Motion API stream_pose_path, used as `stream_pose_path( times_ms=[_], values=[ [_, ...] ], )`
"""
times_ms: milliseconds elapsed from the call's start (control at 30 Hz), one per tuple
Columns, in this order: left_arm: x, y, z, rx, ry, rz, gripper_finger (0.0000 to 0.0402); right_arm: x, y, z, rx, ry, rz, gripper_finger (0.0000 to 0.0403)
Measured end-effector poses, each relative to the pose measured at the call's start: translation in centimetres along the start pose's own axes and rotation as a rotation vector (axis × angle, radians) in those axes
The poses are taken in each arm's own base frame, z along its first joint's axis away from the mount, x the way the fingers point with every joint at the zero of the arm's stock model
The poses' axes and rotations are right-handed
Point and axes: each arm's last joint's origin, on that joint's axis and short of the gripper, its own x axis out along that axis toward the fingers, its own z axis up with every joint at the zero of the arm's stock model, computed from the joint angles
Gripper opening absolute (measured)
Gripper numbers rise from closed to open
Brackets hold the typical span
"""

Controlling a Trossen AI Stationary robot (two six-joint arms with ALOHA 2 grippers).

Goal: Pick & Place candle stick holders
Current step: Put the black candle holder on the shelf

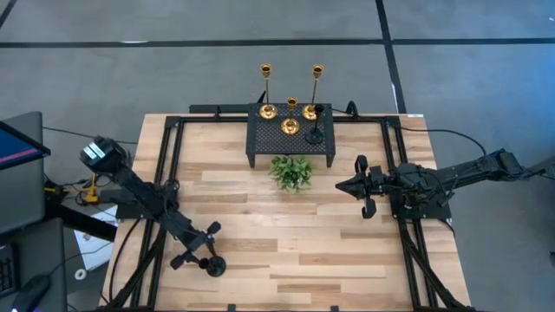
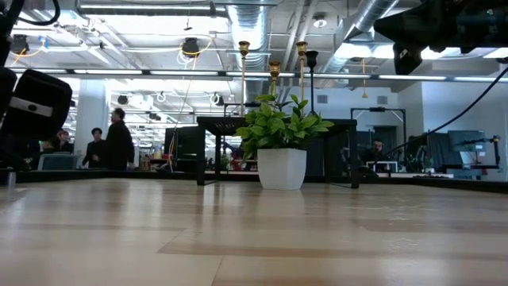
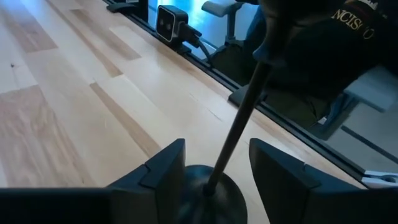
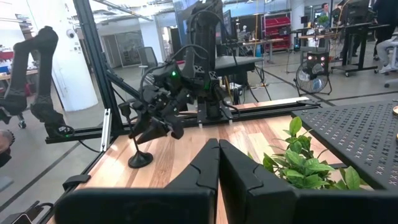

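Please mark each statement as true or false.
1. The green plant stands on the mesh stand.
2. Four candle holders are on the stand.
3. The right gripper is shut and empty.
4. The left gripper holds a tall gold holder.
1. False. The plant stands on the table, in front of the mesh stand.
2. True.
3. True. The right gripper hangs near the plant with nothing in it.
4. False. The left gripper is open, its fingers on either side of a black holder that stands upright on the table.
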Motion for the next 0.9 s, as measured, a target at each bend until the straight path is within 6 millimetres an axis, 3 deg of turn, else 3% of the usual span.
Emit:
stream_pose_path(
  times_ms=[233, 733, 900],
  values=[
    [0.22, 0.04, -0.23, -0.001, 0.007, 0.0, 0.0151, 0.0, 0.0, 0.0, 0.0, 0.0, 0.0, 0.0],
    [0.22, -0.01, 0.1, 0.004, -0.027, -0.003, 0.0034, 0.0, 0.0, -0.01, 0.0, 0.001, 0.0, 0.0],
    [0.23, -0.01, 0.29, 0.005, -0.045, 0.003, 0.0017, 0.0, -0.01, -0.07, -0.001, 0.007, -0.001, 0.0]
  ],
)
